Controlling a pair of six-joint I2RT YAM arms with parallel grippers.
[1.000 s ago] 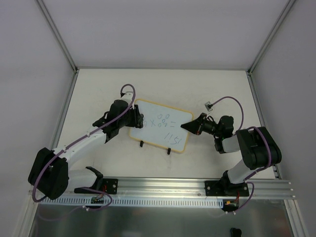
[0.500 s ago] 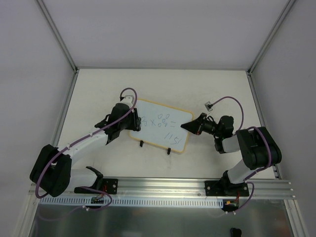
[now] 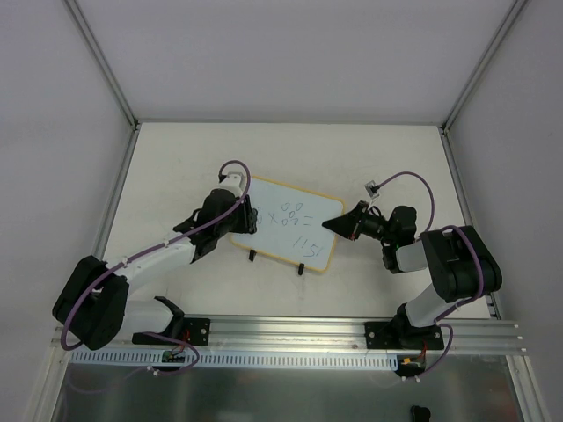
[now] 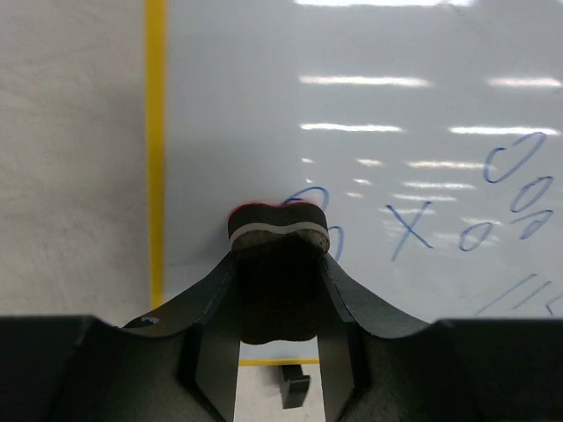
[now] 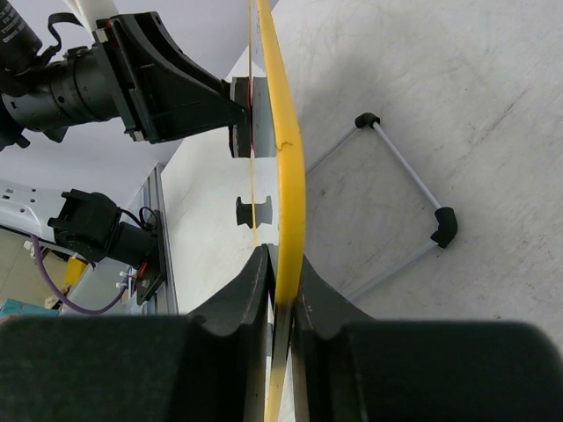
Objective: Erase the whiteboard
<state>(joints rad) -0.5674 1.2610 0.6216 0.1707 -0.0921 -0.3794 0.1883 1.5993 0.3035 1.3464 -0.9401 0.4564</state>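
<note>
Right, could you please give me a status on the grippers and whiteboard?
Left gripper shut on eraser, against the whiteboard, left side. Right gripper shut on its yellow frame. Blue marks unerased; nothing in the way.

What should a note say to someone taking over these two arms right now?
Left gripper: shut on the eraser, which is pressed to the whiteboard near its left edge.
Right gripper: shut on the board's right edge, steadying it.
The board stands on its feet on the table.
Done: both grips are set, and the eraser is at the left end of the writing.
Left: the blue marks across the middle and lower right need wiping.
</note>
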